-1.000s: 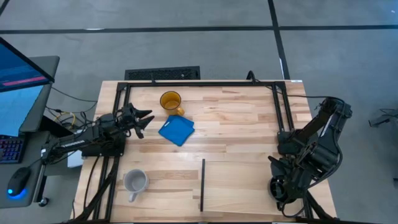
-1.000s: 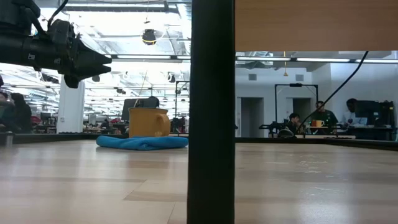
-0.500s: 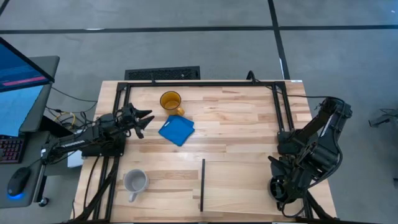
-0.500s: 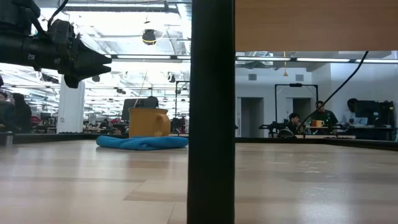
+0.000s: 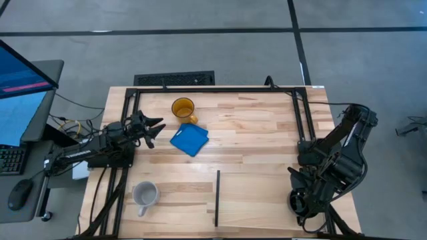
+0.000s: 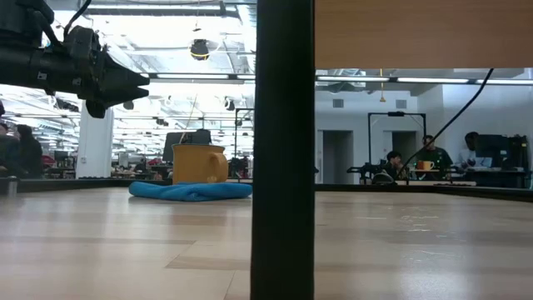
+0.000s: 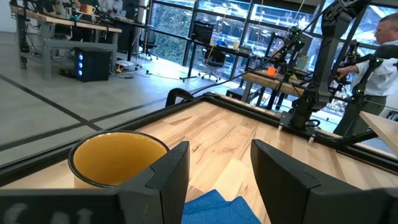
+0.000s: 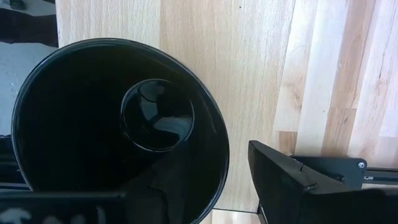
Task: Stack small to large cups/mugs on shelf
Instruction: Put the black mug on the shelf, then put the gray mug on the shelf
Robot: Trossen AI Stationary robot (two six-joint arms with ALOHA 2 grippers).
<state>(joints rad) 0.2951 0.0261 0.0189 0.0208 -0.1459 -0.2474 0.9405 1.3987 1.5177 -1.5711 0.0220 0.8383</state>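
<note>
3 mugs stand apart, none stacked yet. Right jaws (image 5: 299, 201) have just spread loose around the black mug (image 8: 118, 124), well right of the divider strip (image 5: 217, 198). Left jaws (image 5: 157, 127) hang open and empty, left of it.

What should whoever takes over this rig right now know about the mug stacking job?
Left gripper: open, empty, hovering beside the amber mug at the table's back left, next to the blue square.
Right gripper: open, over the black mug at the front right corner, not clamped on it.
Grey mug: front left, left of the black divider strip.
Done: nothing stacked.
Left: nest all three mugs, small into large, on the shelf.
</note>
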